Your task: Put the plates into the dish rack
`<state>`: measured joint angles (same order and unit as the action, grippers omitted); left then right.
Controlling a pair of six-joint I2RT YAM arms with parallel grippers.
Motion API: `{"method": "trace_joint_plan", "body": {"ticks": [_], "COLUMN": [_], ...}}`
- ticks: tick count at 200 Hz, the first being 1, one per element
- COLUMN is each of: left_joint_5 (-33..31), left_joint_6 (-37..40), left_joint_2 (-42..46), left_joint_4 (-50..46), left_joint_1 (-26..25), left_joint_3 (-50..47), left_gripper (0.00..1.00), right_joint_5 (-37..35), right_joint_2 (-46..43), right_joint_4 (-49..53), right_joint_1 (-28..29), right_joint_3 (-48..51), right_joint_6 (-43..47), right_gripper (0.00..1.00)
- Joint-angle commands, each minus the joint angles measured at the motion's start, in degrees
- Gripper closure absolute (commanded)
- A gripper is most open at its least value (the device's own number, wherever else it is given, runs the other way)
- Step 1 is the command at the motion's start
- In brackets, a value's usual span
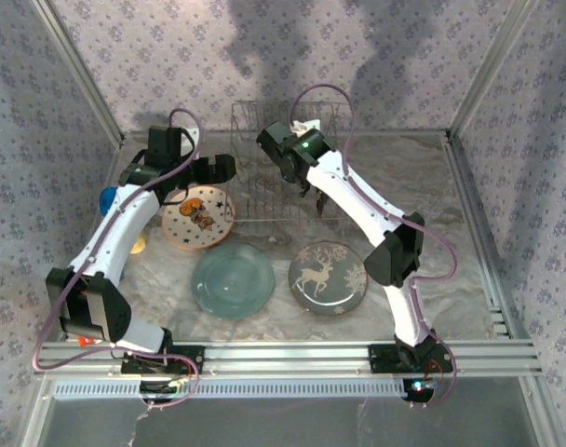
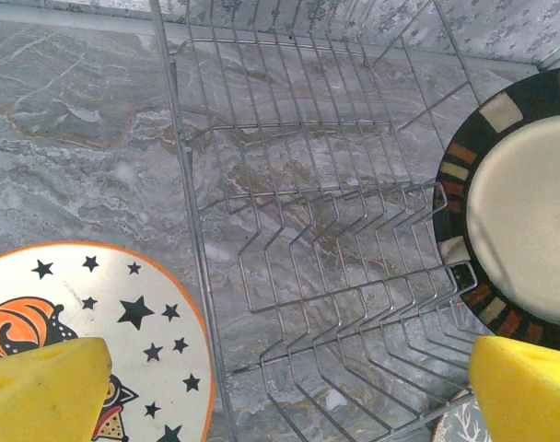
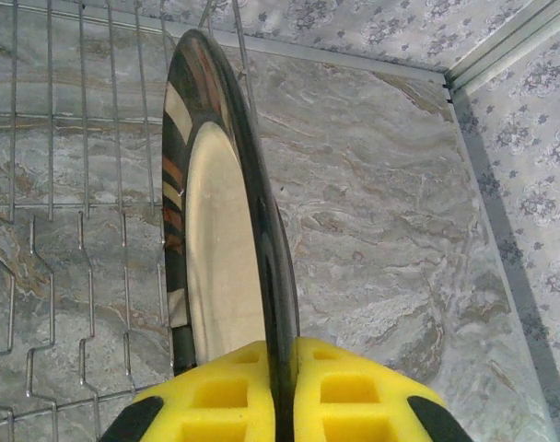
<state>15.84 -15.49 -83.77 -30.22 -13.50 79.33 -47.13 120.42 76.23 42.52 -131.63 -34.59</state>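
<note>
The counter [image 1: 432,233] is being occupied at the back by the rack [image 1: 264,186], its thin wires being hard to make out against the wall in the top view. Three plates are lying flat in front of it: the star plate [image 1: 197,217] just beside its left edge, then the teal plate [image 1: 233,280] and the deer plate [image 1: 328,277]. The black plate [image 3: 225,239] is being held on edge over the rack's right part; whether it is touching the wires cannot be told. Its rim is being pinched between the yellow pads [image 3: 215,396] of the right tool [image 3: 285,387]. The left tool [image 2: 289,396] is being held wide open with nothing in it, over the rack's left side. A blue cup [image 1: 107,197] is being half hidden by the left arm.
</note>
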Motion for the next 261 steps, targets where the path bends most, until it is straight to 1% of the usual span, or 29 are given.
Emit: {"method": "trace_joint_plan", "body": {"ticks": [1,43,75,133,204,261], "left_joint_5": [1.3,1.3,1.4,1.5,1.3,1.4], "left_joint_6": [0.2,0.3,0.2,0.2,0.3,0.2], "left_joint_2": [-0.3,-0.4,-0.4,-0.4,-0.6,-0.8], "left_joint_4": [0.2,0.3,0.2,0.1,0.2,0.2], "left_joint_1": [0.5,0.5,0.5,0.5,0.5,0.5], "left_joint_3": [-0.2,-0.2,-0.2,-0.2,-0.2,0.0], "left_gripper": [0.01,0.01,0.01,0.01,0.01,0.00], "right_joint_5": [-2.4,-1.2,-0.4,3.6,4.4,3.8], "right_joint_2": [0.7,2.2,2.3,1.9,1.5,-1.8], "right_joint_4": [1.4,2.6,1.1,-1.7,-3.6,-4.7], "right_joint_1": [0.2,1.0,1.8,1.3,1.2,1.7], "right_joint_3": [-2.6,-1.5,0.4,5.2,8.7,12.6], "right_joint_6": [-3.5,-5.7,-6.0,-7.0,-8.1,-9.6], "right_gripper": [1.00,1.00,1.00,1.00,1.00,1.00]}}
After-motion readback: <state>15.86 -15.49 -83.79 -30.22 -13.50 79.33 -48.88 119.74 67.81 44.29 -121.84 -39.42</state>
